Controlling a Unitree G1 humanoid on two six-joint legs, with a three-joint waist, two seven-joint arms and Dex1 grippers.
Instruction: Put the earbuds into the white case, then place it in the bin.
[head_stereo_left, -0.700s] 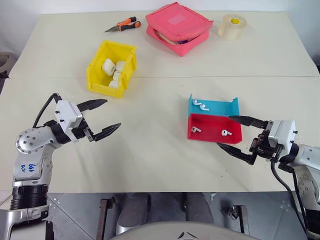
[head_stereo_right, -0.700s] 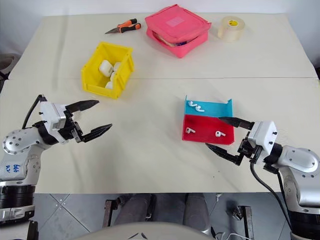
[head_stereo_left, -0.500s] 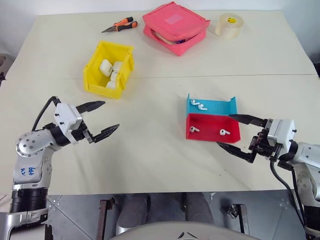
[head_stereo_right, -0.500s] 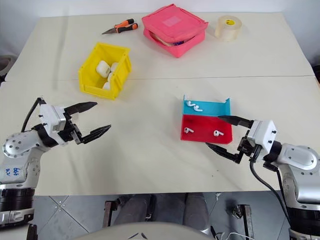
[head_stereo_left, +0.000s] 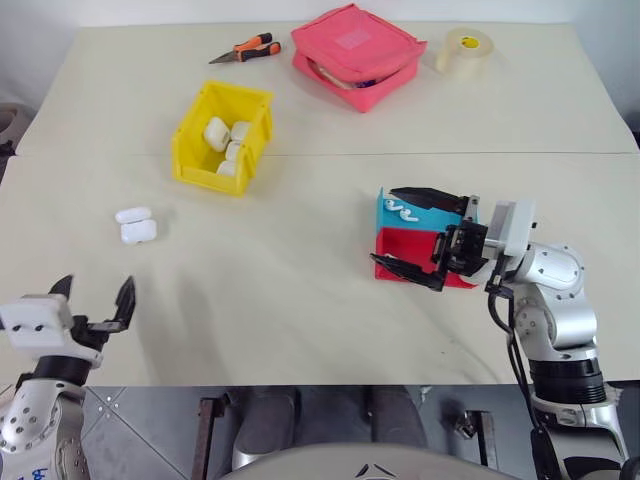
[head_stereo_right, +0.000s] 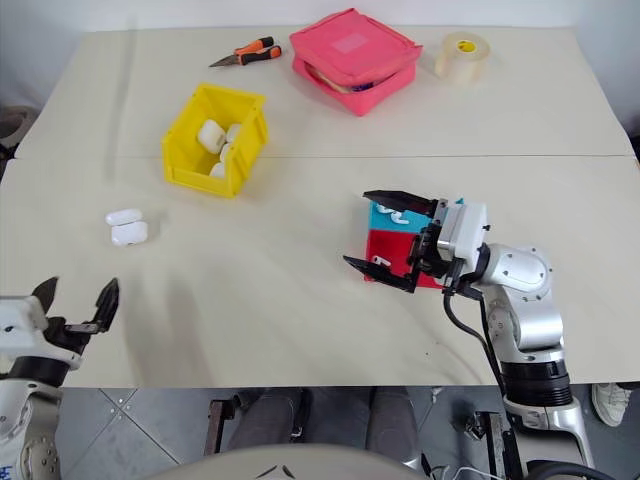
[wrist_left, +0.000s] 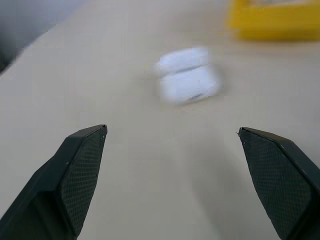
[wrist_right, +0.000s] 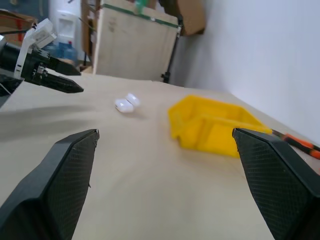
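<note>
Step in hand: earbud pickup. Right tool (head_stereo_left: 410, 231) spread wide over shallow red plastic tray (head_stereo_left: 452, 281); left tool (head_stereo_left: 92, 298) spread, empty, well apart. Next: close on tiny glossy white earbuds (head_stereo_left: 400, 211).

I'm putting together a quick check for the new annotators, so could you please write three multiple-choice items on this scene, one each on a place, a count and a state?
1. Where does the open small glossy white plastic case lie?
A. on the bare table, apart from the bright yellow plastic bin
B. inside the pink zip pouch
C. in the shallow red tray

2. How many white earbuds lie in the shallow blue tray?
A. none
B. two
C. five

3. How do the right gripper jaws stand?
A. shut on an earbud
B. shut on the tape roll
C. open and empty

Answers:
1 A, it sits alone on the tabletop nearer the robot than the bin.
2 B, a pair shows at the tray's left end.
3 C, the fingers are spread over the trays with nothing between them.
</note>
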